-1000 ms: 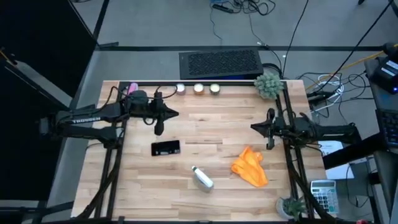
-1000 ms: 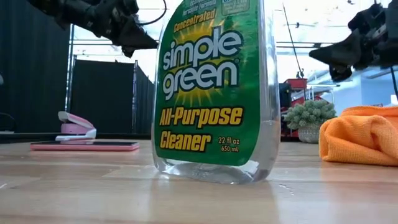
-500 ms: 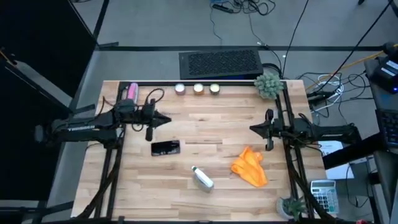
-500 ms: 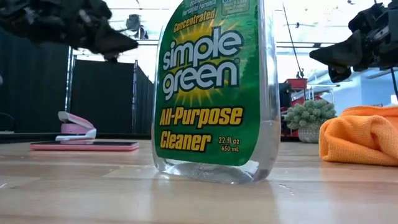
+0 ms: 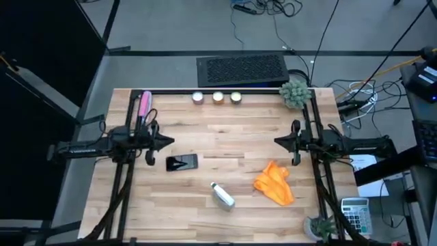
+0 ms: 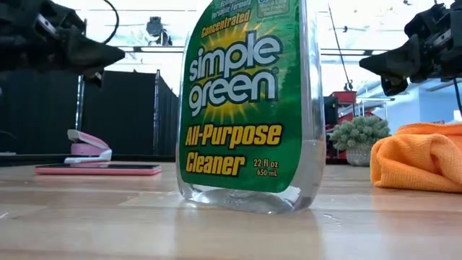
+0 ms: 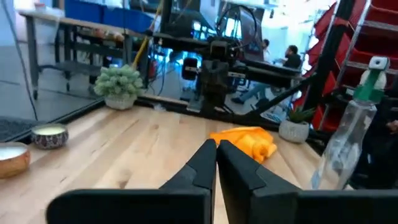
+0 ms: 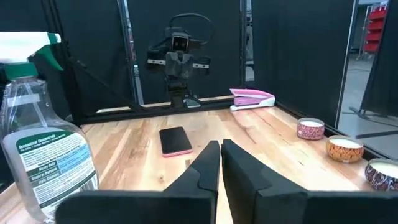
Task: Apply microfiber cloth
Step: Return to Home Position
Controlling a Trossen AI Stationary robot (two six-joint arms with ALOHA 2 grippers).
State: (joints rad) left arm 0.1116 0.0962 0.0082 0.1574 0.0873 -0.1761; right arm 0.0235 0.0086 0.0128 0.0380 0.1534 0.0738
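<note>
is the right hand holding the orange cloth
No, the orange cloth lies loose on the table, apart from the right hand, which is shut on nothing.

The microfiber cloth (image 5: pixel 274 182) looks soft, table (image 5: pixel 239 137) matt wood, bottle (image 5: pixel 222 196) probably glossy plastic.

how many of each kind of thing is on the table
candles: 3
plants: 2
phone: 1
spray bottle: 1
cloth: 1
stapler: 1
total: 9
</note>
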